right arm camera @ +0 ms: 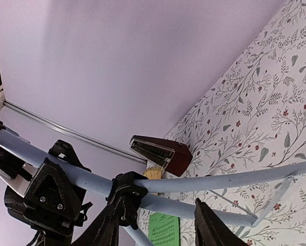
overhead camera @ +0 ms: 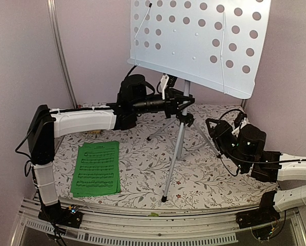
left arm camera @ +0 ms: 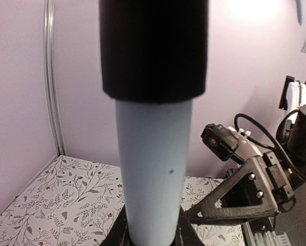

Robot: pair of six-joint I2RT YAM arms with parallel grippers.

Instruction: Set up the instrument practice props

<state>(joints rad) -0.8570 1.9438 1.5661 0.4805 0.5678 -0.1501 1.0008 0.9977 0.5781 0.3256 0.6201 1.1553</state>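
The pale blue perforated music stand (overhead camera: 194,41) stands upright on its silver tripod legs (overhead camera: 173,169). My left gripper (overhead camera: 182,105) is shut on the stand's pole (left arm camera: 153,169), just below a black collar (left arm camera: 153,46). My right gripper (overhead camera: 213,128) is open beside the right tripod leg; in the right wrist view one leg (right arm camera: 204,209) passes between its spread fingers (right arm camera: 105,225). The green sheet-music booklet (overhead camera: 96,167) lies flat on the table at the left and also shows in the right wrist view (right arm camera: 164,230). The reddish-brown metronome (right arm camera: 160,154) stands by the back wall, hidden in the top view.
A tan straw mat (right arm camera: 154,173) lies beside the metronome. The floral tablecloth (overhead camera: 142,169) covers the table. The purple wall and a metal rail (overhead camera: 60,51) close the back and left. The right arm (left arm camera: 245,189) shows beyond the pole.
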